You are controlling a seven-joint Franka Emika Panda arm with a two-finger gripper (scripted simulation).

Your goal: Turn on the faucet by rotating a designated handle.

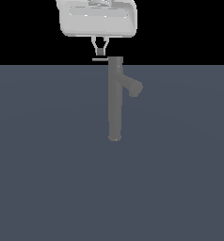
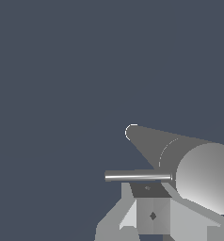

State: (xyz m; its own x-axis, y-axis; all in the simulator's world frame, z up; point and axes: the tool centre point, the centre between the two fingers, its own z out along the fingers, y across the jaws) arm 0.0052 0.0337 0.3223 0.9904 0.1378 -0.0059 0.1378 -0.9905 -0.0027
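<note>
You are looking at the faucet (image 1: 115, 101), a tall, slim, matte grey column standing upright on the flat slate-blue floor (image 1: 48, 164), with a short thick spout stub (image 1: 132, 85) branching off near its top and angling down toward the exterior view's right. From the faucet's top cap the handle (image 1: 100, 60) sticks out sideways toward the exterior view's left: a thin, pale grey straight rod, far thinner than the column. In the wrist view you see the column foreshortened, its pale round top (image 2: 205, 178) close to the lens and its far end shrinking to a small rim against the floor, while the handle (image 2: 138, 176) shows as a bright, shiny bar lying level. The gripper (image 1: 100, 50) hangs directly above the handle, its two fingers narrowly spread and tapering toward each other, tips just over the rod; you cannot tell from either view whether they touch it. In the wrist view the fingers (image 2: 132, 214) appear as blocky pale shapes just beside the handle, cut off by the frame edge, and the spout is hidden behind the column. The white boxy hand body (image 1: 97, 19) is cropped at the upper edge of the exterior view, against a plain black background.
</note>
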